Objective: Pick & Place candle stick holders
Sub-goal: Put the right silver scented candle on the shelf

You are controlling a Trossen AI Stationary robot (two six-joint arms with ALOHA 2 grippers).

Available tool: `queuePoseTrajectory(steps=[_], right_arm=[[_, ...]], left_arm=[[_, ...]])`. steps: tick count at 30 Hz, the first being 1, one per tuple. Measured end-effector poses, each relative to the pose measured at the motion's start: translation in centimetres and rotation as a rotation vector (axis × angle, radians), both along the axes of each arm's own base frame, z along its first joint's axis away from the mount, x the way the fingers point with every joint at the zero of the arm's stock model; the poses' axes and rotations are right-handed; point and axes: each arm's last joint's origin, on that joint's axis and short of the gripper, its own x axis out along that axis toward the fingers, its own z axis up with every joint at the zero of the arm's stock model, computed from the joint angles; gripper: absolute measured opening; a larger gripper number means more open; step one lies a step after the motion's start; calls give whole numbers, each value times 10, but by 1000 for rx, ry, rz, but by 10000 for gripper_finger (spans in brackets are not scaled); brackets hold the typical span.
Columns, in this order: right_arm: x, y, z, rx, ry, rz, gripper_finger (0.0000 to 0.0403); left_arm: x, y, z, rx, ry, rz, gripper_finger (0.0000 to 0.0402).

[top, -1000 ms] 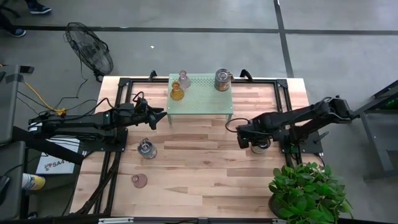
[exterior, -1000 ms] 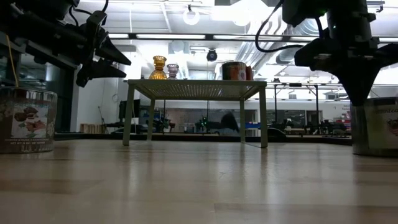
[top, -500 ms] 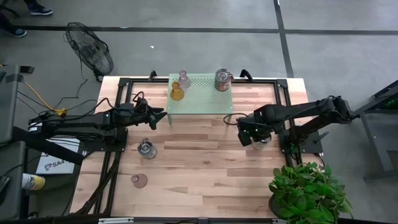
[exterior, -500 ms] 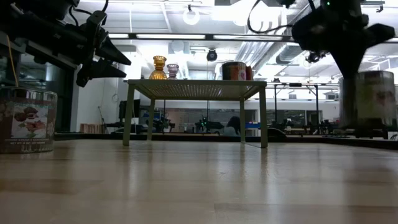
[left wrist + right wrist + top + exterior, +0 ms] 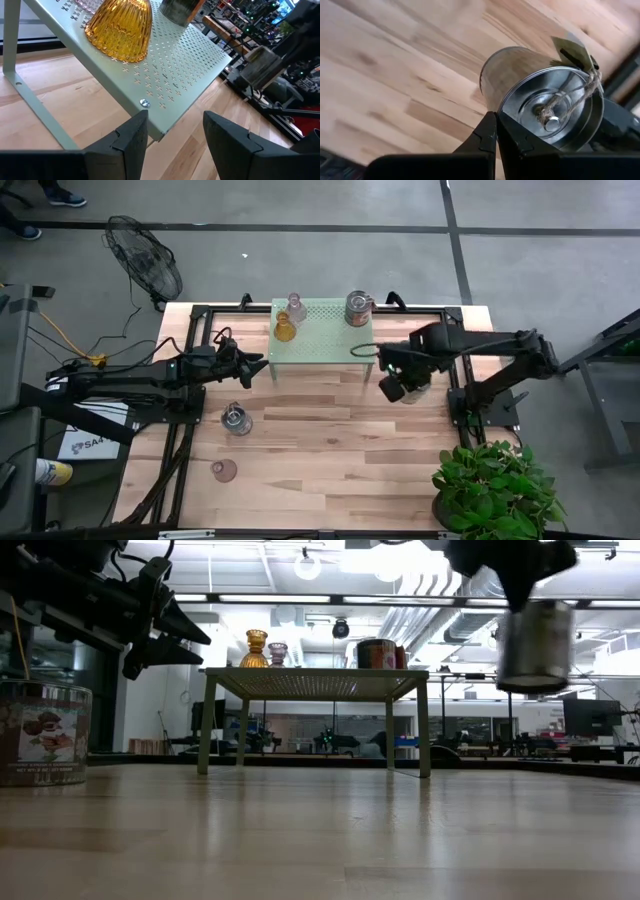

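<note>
Amber ribbed holder (image 5: 120, 30) on pale green perforated stand (image 5: 185, 75).

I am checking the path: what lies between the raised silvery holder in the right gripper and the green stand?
Nothing: in the high view only bare table separates the silvery holder, held by the right gripper, from the green stand.

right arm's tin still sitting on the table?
No. In the low view the silvery tin holder hangs in the air under the right gripper, well clear of the wooden table.
</note>
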Motion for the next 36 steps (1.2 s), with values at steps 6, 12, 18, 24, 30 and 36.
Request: queuePoseTrajectory(steps=[6,12,18,24,30,36], right_arm=[[25,-15,13,-20,-47,67,0],[44,-29,28,-77,-99,90,0],[58,-39,41,-116,-143,120,0],[66,-45,48,-152,-177,132,0],[64,-50,49,-157,-176,136,0],[69,-58,50,-198,-174,136,0]], left_arm=[[0,0,0,0,0,-1,186],[0,0,0,0,1,0,186],[0,0,0,0,1,0,186],[0,0,0,0,1,0,186],[0,0,0,0,1,-1,186],[0,0,0,0,1,0,186]])
